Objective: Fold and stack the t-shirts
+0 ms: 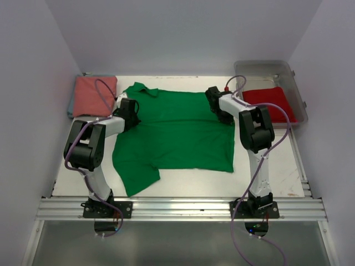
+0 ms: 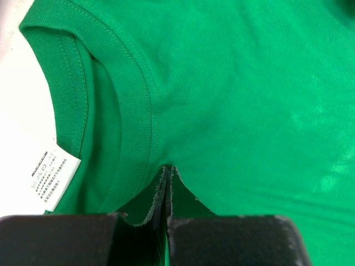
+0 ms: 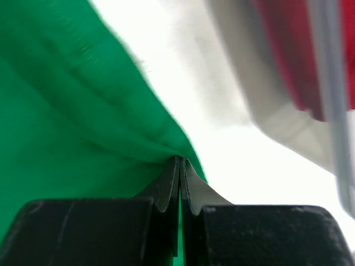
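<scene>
Top view. Green shirt [image 1: 177,130] lies spread flat across the middle of the bench [image 1: 277,172]. Its collar [image 1: 141,88] sits at the left edge. The cloth spans more left to right than near to far. A flap sticks out at the near-left corner toward the arm bases. Left tool [image 1: 132,110] is down on the cloth just right of the collar. Right tool [image 1: 215,100] is partway along the shirt's right edge. Pink shirt [image 1: 94,95] lies folded square at the far left of the bench, just beside the green one. Red shirt [image 1: 269,100] lies inside a clear bin [image 1: 272,64] at the far right.

Left wrist. Left tool [image 2: 167,172] has its jaws fully together, with a small ridge of green shirt [image 2: 238,100] pinched between the tips. The ribbed collar [image 2: 72,72] curves just left of the pinch. A white label [image 2: 55,180] shows inside the neck, with bare bench [image 2: 16,138] past it.

Right wrist. Right tool [image 3: 179,160] is clamped closed on the edge of the green shirt [image 3: 66,122], and the cloth gathers into folds at the tips. The shirt fills the left of the view, with white bench [image 3: 222,111] to its right. Beyond that, blurred, are the bin wall [image 3: 260,111] and the red shirt [image 3: 294,44].
</scene>
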